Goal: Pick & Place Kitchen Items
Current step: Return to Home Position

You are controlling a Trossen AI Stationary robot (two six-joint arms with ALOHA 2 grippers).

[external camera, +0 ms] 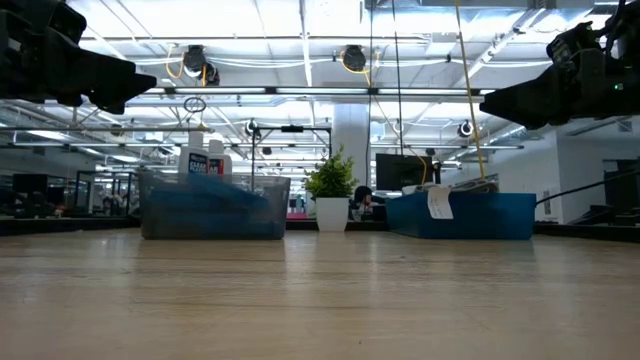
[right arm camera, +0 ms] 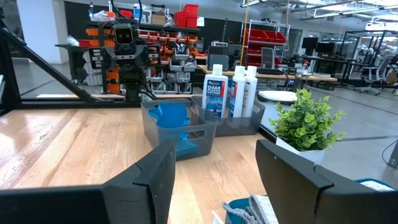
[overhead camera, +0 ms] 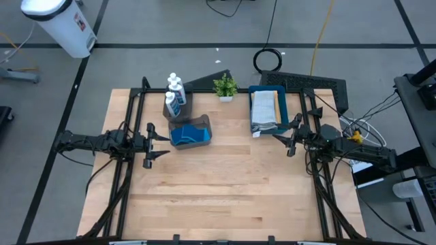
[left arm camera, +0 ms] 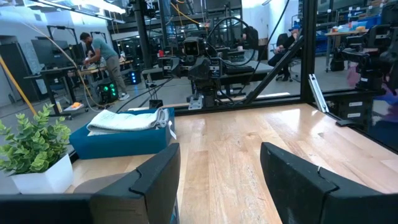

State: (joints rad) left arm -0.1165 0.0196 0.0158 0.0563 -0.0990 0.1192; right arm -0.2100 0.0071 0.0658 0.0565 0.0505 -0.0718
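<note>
Two grippers hang above the table (overhead camera: 218,197), both empty. With the high view as our dial, centred on the table, we find the left gripper (overhead camera: 165,145) at about nine o'clock, its fingers (left arm camera: 149,180) spread wide with nothing between them. The right gripper (overhead camera: 283,141) sits at about three o'clock, its fingers (right arm camera: 292,177) likewise parted around bare air. The two point at each other across the middle of the table, well apart.

Three bottles (right arm camera: 231,92), white with blue labels, stand upright in the bottle bin (right arm camera: 242,124) at eleven o'clock. Just beside that bin, on its five o'clock side, is the sponge bin (right arm camera: 205,140), and in it we see the sponges (right arm camera: 169,117) piled together; how many we cannot tell. Both bins are near the left gripper, toward its two o'clock.

At one o'clock lies the tray (left arm camera: 118,142), and in it the cloths (left arm camera: 124,119) lie folded in a stack, a pale grey one on top. The tray is just beside the right gripper, at that gripper's eleven o'clock. Between bins and tray, at twelve o'clock near the far edge, stands the plant (external camera: 331,190), apart from both.

In the low view the left arm (external camera: 70,65) and the right arm (external camera: 560,85) show only at the top corners, high over the table. Beyond the table, a person (left arm camera: 104,57) stands in the room.
</note>
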